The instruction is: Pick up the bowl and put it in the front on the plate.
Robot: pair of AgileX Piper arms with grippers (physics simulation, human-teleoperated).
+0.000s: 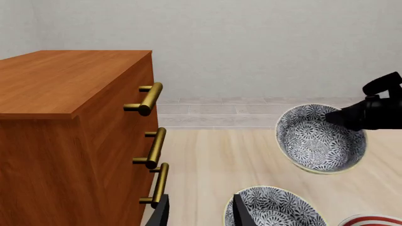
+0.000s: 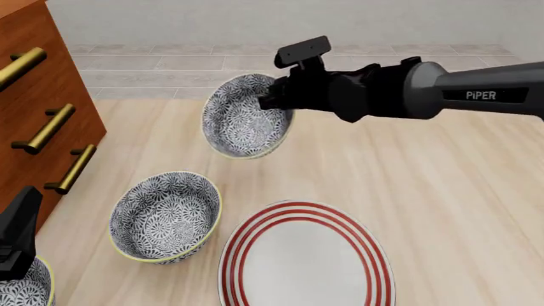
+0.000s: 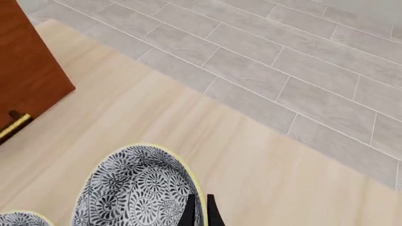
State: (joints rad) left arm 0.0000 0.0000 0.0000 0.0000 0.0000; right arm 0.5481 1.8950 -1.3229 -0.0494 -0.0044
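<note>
The bowl (image 2: 242, 118), patterned blue-grey with a yellow-green rim, hangs tilted above the table, its opening facing the camera. My right gripper (image 2: 265, 101) is shut on its far rim; the right wrist view shows the fingers (image 3: 199, 209) pinching the rim of this bowl (image 3: 135, 188). The left wrist view shows the same bowl (image 1: 320, 139) in the air. The white plate (image 2: 306, 255) with red rings lies flat nearer the front, bare. My left gripper (image 1: 201, 212) stands open and holds nothing, low at the front left (image 2: 17, 245).
A second alike bowl (image 2: 165, 217) rests on the table left of the plate, close beside my left fingers (image 1: 242, 212). A third bowl (image 2: 21, 290) shows at the front-left corner. A wooden dresser (image 2: 42, 95) with brass handles stands on the left.
</note>
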